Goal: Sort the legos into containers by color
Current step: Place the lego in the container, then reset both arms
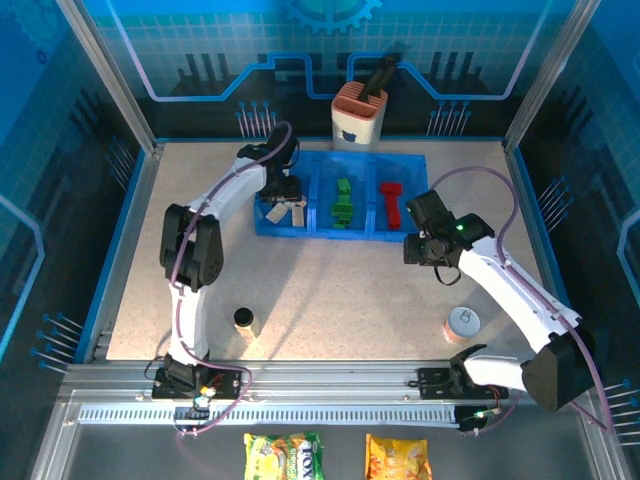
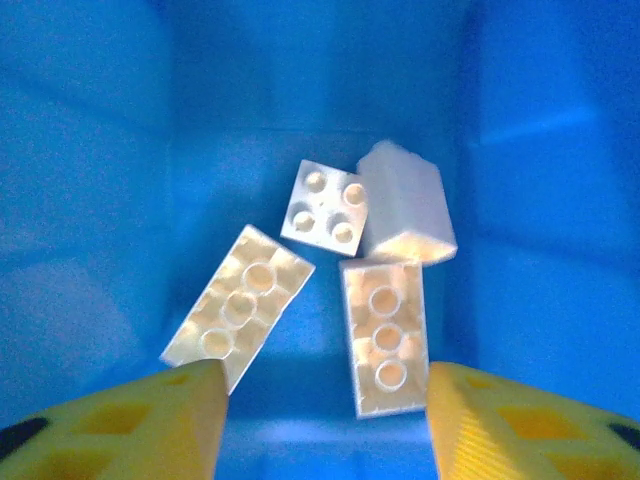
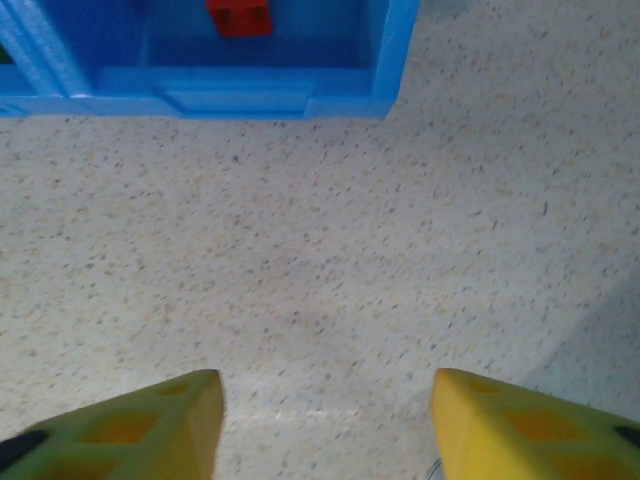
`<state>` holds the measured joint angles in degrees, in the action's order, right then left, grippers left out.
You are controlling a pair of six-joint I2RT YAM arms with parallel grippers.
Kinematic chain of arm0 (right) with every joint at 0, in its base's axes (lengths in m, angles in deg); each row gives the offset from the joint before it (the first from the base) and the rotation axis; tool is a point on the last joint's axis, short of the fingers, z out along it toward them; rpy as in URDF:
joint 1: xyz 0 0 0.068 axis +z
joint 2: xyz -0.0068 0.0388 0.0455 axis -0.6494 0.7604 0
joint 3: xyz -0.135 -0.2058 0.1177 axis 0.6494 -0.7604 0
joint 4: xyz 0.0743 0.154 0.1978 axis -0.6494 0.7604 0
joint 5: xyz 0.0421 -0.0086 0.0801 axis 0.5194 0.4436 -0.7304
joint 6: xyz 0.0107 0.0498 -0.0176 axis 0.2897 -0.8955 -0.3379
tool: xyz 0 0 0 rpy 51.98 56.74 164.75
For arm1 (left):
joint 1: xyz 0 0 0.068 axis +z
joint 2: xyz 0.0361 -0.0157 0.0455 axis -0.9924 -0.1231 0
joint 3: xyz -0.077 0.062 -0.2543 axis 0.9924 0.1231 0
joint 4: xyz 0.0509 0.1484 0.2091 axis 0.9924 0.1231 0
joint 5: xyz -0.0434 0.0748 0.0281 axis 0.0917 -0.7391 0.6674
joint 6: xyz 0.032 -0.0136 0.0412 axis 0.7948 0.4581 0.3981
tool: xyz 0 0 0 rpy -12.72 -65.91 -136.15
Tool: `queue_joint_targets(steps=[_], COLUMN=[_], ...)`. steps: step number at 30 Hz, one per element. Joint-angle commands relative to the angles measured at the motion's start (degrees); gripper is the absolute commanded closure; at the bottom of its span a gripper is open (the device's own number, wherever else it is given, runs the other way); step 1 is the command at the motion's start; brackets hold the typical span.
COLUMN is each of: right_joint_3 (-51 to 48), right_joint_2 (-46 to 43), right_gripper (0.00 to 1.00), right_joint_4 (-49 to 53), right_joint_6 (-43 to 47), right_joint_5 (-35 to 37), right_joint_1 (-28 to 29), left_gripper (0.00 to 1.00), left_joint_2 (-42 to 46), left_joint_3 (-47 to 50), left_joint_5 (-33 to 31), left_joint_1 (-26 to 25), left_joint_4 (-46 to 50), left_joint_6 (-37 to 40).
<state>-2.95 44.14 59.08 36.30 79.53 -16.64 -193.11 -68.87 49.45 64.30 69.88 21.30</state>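
Since every one of the legos that shows lies inside the tray [image 1: 345, 234], the step in hand is judged to be the end of a drop, and the job is to pull out cleanly without stirring what is sorted

Item 1, tray: blue, three compartments side by side, far middle of the table [image 1: 330, 290]. Left compartment holds four cream bricks [image 2: 385, 335], loose and close together. Middle compartment holds green bricks [image 1: 343, 203]. Right compartment holds red bricks [image 1: 390, 203].

Item 2, left tool [image 2: 325, 390]: fingers spread, nothing between them, hanging directly over the cream bricks in the left compartment. Arm pose: reaches far from its base, elbow raised at the left, wrist bent so the tool points down into the tray.

Item 3, right tool [image 3: 325, 385]: fingers spread, empty, over bare table just near the tray's right compartment. Arm pose: forearm slants from the near right base toward the far left, wrist pitched down.

Handling note: lift the left tool straight up with the fingers kept spread until it is above the compartment walls, and only then swing it away. The two nearest bricks lie close to the fingertips and could be caught or flicked out. Keep the right tool off the tray wall so the tray is not nudged
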Motion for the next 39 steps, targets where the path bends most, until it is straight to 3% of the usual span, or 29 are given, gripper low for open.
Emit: queue_joint_targets(steps=[1,3,5,7,10,13,15,19,24,29,31,33,36,39], right_joint_3=[-3.51,-6.27,-9.49,-13.2,-18.98,-24.07,-28.27,-39.25,-42.16,-42.06,-41.47,-39.11,-39.65,-39.44], right_joint_2=[-2.14,-2.51,-2.73,-2.76,-2.15,-1.64,-1.71,0.84,5.51,15.24,18.27,17.04,17.33,17.37], right_gripper=[0.31,0.19,0.0,0.0,0.0,0.0,0.0,0.0,0.0,0.0,0.0,0.0,0.0,0.0], right_joint_4=[-7.96,-12.3,-17.33,-22.16,-32.05,-43.76,-54.78,-83.0,-99.55,-109.1,-111.97,-105.0,-106.7,-106.16], right_joint_6=[4.2,5.54,7.0,8.07,9.73,15.07,20.7,28.01,28.91,29.17,29.72,28.62,29.09,28.98], right_joint_5=[1.33,1.54,2.6,4.86,9.72,10.24,9.85,8.91,2.01,-4.41,-3.6,-2.36,-1.35,-2.19], right_joint_1=[-3.55,-5.96,-8.37,-10.15,-12.71,-14.71,-14.84,-15.43,-16.75,-18.13,-17.88,-17.84,-17.4,-17.64], left_gripper=[0.33,0.24,0.1,0.01,0.01,0.01,0.01,0.01,0.01,0.01,0.01,0.01,0.01,0.01], left_joint_2=[10.83,15.99,22.13,27.88,36.66,44.27,47.98,51.25,46.12,40.8,38.88,35.22,29.58,29.83], left_joint_3=[6.24,12.03,18.76,25.34,36.15,47.89,55.03,69.54,81.13,81.99,81.31,81.78,83.66,82.88], left_joint_5=[-3.0,-4.96,-7.74,-11.51,-18.57,-27.36,-29.96,-24.7,-19.51,-11.42,-5.83,-0.89,3.39,2.95], left_joint_1=[0.35,0.61,1.24,1.82,3.21,5.16,7.03,10.56,12.22,14.52,16.96,18.68,18.9,18.81], left_joint_4=[-5.32,-8.19,-11.67,-15.08,-21.3,-29.66,-35.37,-53.31,-76.75,-87.72,-89.31,-94.69,-103.49,-101.46], left_joint_6=[1.13,1.5,1.69,2.03,3.03,4.33,5.49,12.42,16.4,17.55,14.91,13.94,15.48,15.54])
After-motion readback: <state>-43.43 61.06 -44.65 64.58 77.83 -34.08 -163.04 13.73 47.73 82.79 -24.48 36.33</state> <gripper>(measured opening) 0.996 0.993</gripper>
